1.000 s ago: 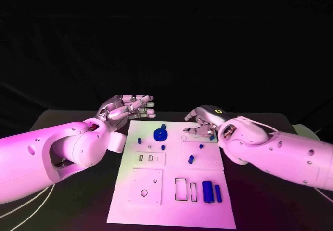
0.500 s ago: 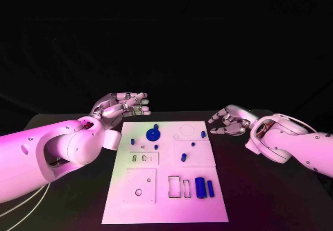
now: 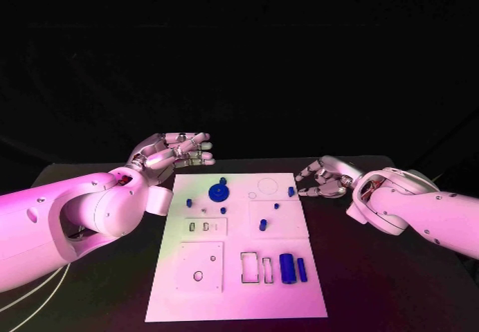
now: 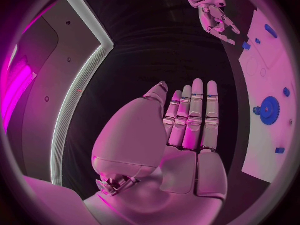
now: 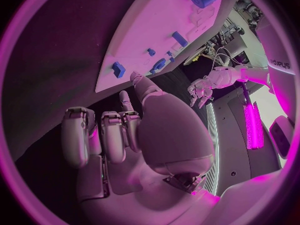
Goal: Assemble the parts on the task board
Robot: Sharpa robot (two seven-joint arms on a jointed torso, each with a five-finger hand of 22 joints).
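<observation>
The white task board [image 3: 232, 299] lies in the middle of the table. On it are a blue gear [image 3: 218, 190], several small blue pieces such as one near the far right corner [image 3: 291, 191], and a blue cylinder [image 3: 286, 268] with a thinner blue bar [image 3: 302, 269] beside it. My left hand [image 3: 180, 155] hovers past the board's far left corner, fingers stretched out and empty [image 4: 190, 120]. My right hand [image 3: 321, 178] sits just off the far right corner with fingers curled in on nothing [image 5: 106, 135], thumb pointing toward a small blue piece [image 5: 118, 69].
Rectangular and round recesses [image 3: 255, 268] mark the board's near half. Black table [image 3: 389, 277] surrounds the board, with open room on both sides. My two white forearms flank the board's far half.
My right hand has left the board's far right corner, swung out to the right, then eased back toward the board's edge. The left hand has barely moved. The camera has shifted slightly.
</observation>
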